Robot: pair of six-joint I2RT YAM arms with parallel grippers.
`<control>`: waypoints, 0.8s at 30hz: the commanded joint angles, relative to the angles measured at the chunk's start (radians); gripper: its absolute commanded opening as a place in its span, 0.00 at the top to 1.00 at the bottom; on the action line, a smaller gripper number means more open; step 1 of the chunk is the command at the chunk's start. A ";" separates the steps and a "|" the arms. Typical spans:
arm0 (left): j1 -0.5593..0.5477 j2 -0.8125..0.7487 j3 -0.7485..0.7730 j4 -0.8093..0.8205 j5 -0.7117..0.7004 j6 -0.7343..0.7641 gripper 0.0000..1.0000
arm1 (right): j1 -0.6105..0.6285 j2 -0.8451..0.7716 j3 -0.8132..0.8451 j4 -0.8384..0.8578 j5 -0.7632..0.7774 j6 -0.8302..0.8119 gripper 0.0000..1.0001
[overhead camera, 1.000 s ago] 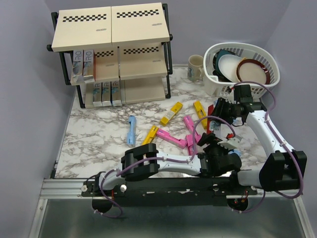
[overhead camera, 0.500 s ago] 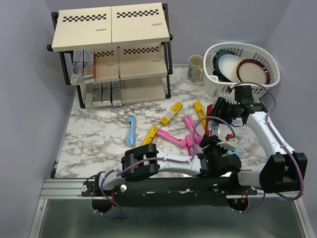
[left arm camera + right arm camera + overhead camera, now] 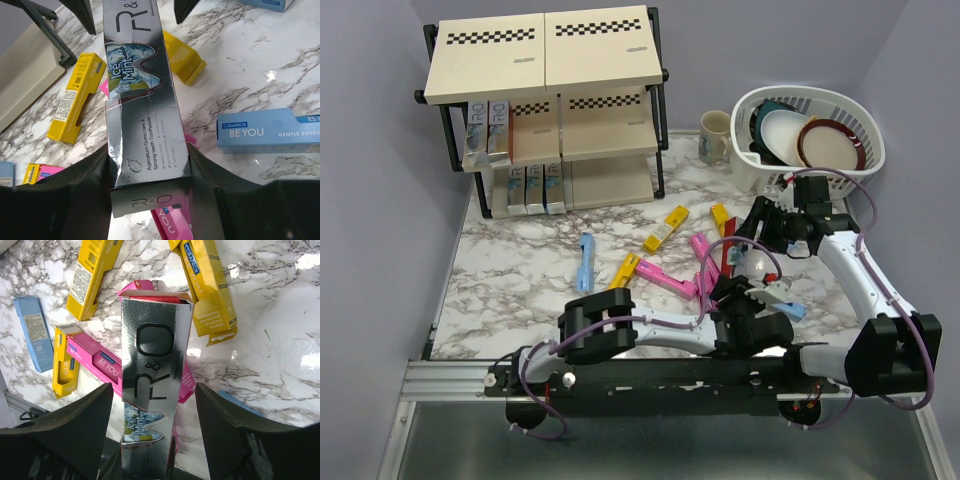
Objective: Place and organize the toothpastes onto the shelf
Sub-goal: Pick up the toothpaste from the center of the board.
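My left pincer (image 3: 149, 162) clamps the silver carton (image 3: 135, 100) by one end, above the bench (image 3: 260, 65); my right pincer (image 3: 154, 390) stands open around it. Gripped so near its end, it may swivel or slip.

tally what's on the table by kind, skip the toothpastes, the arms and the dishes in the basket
shelf: 1
basket: 1
mug: 1
total: 3

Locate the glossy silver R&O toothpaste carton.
Wrist views: the silver carton held over the marble, right of centre: clamped in the left end effector, other end between the right end effector's open fingers, a pink carton beneath.
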 commanded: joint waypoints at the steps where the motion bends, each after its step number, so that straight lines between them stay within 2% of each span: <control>1: 0.000 -0.116 -0.028 0.006 0.000 -0.059 0.58 | 0.005 -0.049 -0.017 0.046 -0.034 0.011 0.20; 4: 0.000 -0.168 -0.064 -0.019 0.033 -0.096 0.59 | 0.005 -0.095 0.000 0.055 -0.027 0.005 0.17; 10: 0.013 -0.288 -0.149 -0.076 0.115 -0.159 0.59 | 0.003 -0.214 0.017 0.072 0.026 -0.024 0.01; 19: 0.037 -0.466 -0.273 -0.168 0.218 -0.241 0.59 | 0.003 -0.409 0.008 0.116 0.094 -0.010 0.00; 24: 0.074 -0.634 -0.362 -0.237 0.239 -0.289 0.59 | 0.005 -0.529 -0.061 0.129 0.133 -0.030 0.00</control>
